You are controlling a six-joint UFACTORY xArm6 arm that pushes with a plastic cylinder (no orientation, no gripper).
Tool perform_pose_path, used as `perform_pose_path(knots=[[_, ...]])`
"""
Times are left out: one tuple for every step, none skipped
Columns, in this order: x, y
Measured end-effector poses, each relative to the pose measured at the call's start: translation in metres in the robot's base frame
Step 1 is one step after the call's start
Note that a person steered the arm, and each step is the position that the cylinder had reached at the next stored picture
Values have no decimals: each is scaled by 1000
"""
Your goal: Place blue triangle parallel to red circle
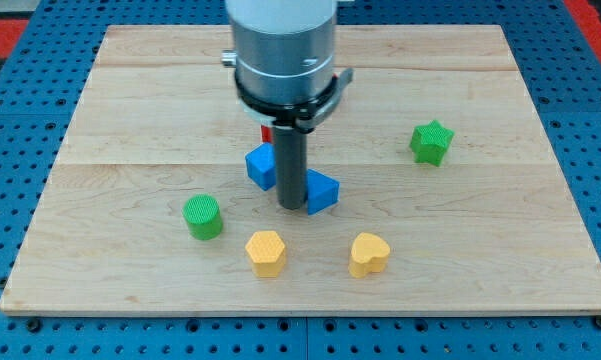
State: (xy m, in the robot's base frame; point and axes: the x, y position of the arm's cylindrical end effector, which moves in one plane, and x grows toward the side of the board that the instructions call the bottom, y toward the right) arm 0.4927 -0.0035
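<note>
My tip [293,205] stands near the middle of the wooden board [130,100]. A blue triangle block [322,191] lies right against the tip's right side. A blue cube [261,166] sits just to the tip's upper left, close to the rod. Only a sliver of a red block [266,132] shows behind the rod, under the arm's grey body; its shape is hidden.
A green cylinder [202,217] lies at the lower left. A yellow hexagon [265,252] and a yellow heart [369,254] lie near the view's bottom. A green star [431,142] sits at the right. The arm's grey body [283,50] covers the top centre.
</note>
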Motion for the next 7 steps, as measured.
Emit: perform_pose_path(knots=[[-25,8],[-27,8],[9,-14],[23,-15],[17,24],[-16,31],[-14,17]])
